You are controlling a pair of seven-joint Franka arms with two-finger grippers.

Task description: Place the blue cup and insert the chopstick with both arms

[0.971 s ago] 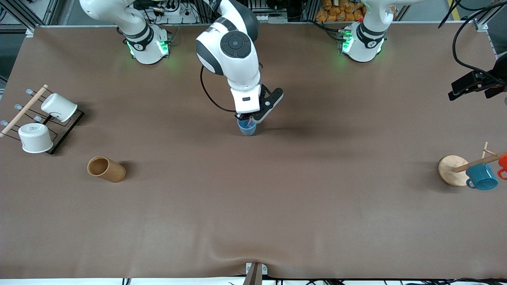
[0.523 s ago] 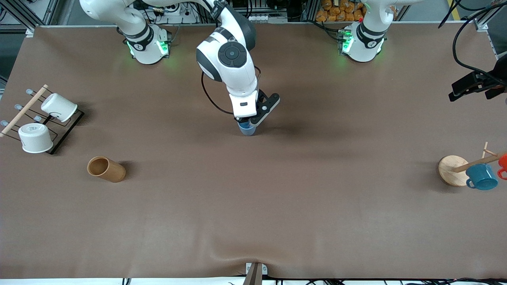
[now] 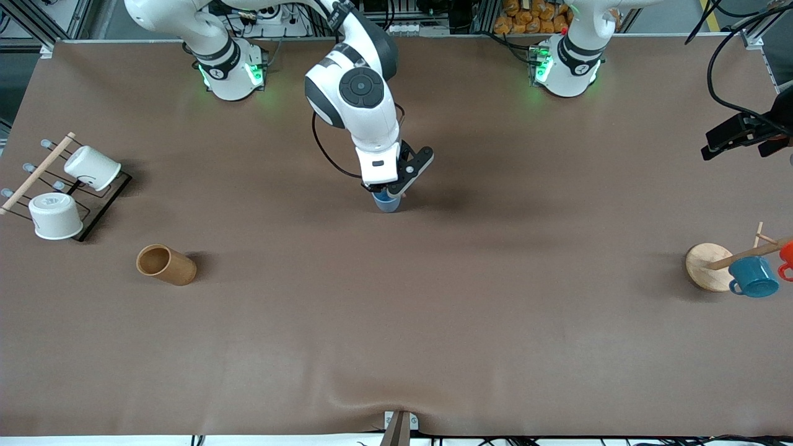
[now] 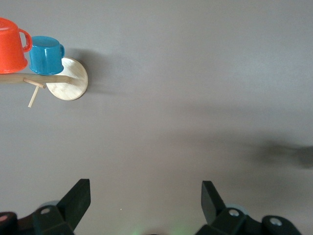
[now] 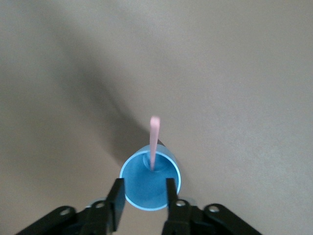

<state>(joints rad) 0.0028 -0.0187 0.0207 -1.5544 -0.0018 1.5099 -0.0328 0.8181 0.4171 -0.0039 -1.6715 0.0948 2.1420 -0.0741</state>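
Note:
The blue cup (image 3: 388,204) stands upright on the brown table mat near the middle. In the right wrist view the cup (image 5: 146,188) holds the pale-pink chopstick (image 5: 154,139), which leans against its rim with the tip on the cup's bottom. My right gripper (image 3: 387,189) hangs just above the cup, and in its wrist view the gripper (image 5: 143,198) is open with nothing between its fingers. My left gripper (image 3: 740,137) waits high over the left arm's end of the table and is open and empty (image 4: 144,196).
A brown tube (image 3: 166,264) stands upright toward the right arm's end. Two white cups (image 3: 92,167) sit on a black wire rack there. A wooden mug stand (image 3: 709,266) with a teal mug (image 3: 753,277) and an orange mug stands at the left arm's end.
My right gripper has shifted slightly toward the right arm's end above the cup. The cup has stayed put. The left arm has not moved.

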